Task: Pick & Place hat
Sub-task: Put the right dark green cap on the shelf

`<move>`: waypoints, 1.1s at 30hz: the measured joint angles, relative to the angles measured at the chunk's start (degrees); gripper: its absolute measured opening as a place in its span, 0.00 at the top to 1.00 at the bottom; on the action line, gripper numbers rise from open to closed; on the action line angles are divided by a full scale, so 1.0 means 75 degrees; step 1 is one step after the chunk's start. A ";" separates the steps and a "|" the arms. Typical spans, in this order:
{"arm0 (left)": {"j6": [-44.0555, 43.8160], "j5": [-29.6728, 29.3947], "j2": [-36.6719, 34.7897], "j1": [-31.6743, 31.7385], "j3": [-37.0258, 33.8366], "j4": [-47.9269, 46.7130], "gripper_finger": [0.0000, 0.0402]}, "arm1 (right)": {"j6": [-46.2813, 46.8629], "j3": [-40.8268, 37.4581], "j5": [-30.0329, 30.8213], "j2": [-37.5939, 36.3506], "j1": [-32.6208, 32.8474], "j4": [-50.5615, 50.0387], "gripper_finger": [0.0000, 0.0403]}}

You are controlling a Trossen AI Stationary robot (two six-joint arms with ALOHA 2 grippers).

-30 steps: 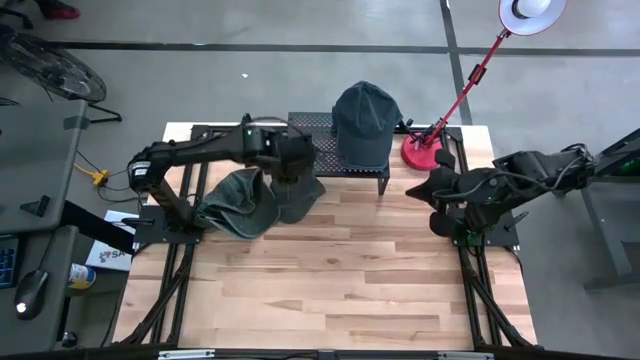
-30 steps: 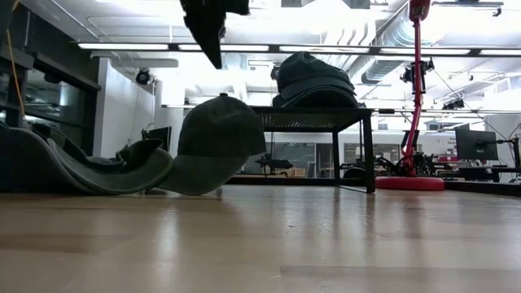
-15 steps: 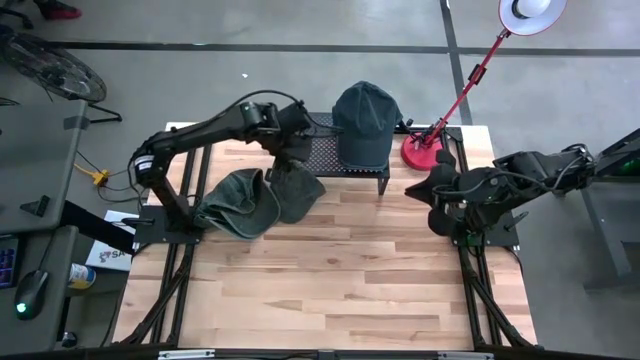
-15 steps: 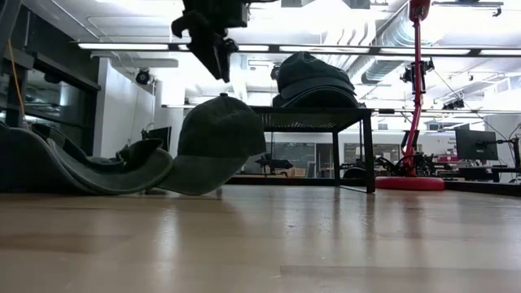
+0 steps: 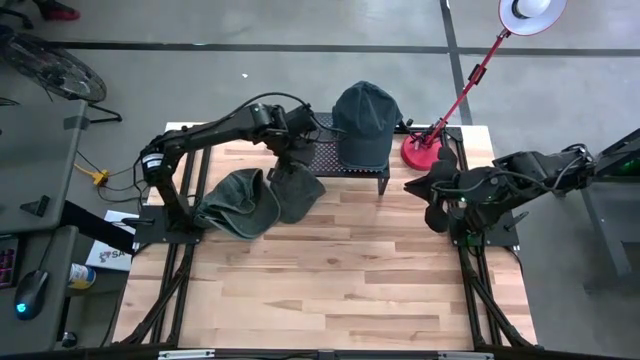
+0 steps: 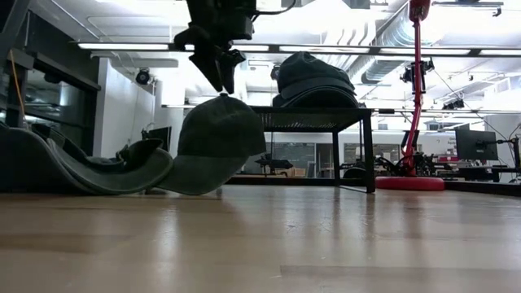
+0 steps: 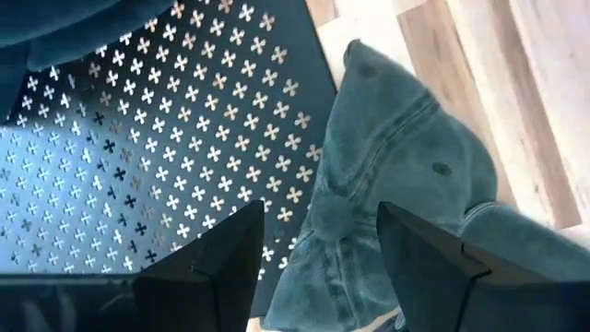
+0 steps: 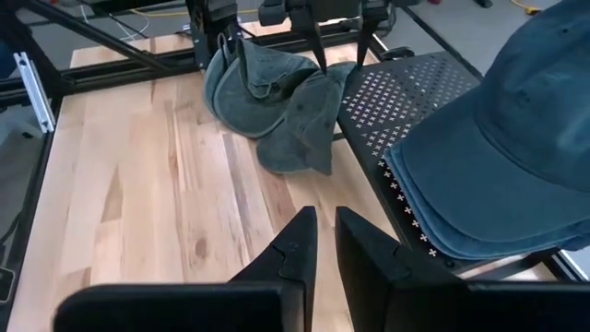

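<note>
- I have the left gripper (image 6: 218,73) hanging just above the crown of a dark green hat (image 6: 218,145) that sits on the wooden table (image 5: 330,280); its fingers (image 7: 207,267) stand spread apart with nothing between them
- From the left wrist I look down past those fingers onto the hat's top button and seams (image 7: 387,184), with the perforated black rack (image 7: 138,157) right beside it
- From above, the left gripper (image 5: 290,160) sits over the spot where the hat (image 5: 297,192) meets the near edge of the rack (image 5: 325,155)
- This hat leans against the rack's left end, brim down on the table
- A second hat of the same colour (image 5: 240,203) lies touching it on the left, opened upward, near the left arm's base
- A stack of hats (image 5: 363,122) rests on top of the rack, brims pointing toward the table's middle; the low view shows it (image 6: 313,81) sitting on the rack's shelf
- The right gripper (image 8: 323,242) waits at the right side of the table, above the boards, fingers drawn close with only a thin gap and nothing held
- In the high view that arm is folded by the right edge (image 5: 440,195), near the red lamp base (image 5: 425,152)
- The lamp's red stem rises behind the rack's right end (image 6: 417,106)
</note>
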 joint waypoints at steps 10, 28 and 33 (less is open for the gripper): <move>0.0044 0.0029 0.0130 0.0130 0.0000 -0.0175 0.57 | 0.0058 0.0000 0.0077 0.0000 0.0000 0.0004 0.91; 0.0069 0.0293 0.0249 0.0152 -0.0003 -0.0249 0.57 | 0.0194 0.0003 0.0115 0.0028 0.0000 0.0074 0.92; 0.0014 0.0295 0.0347 0.0149 -0.0003 -0.0179 0.57 | 0.0183 0.0006 0.0113 0.0098 0.0000 0.0119 0.92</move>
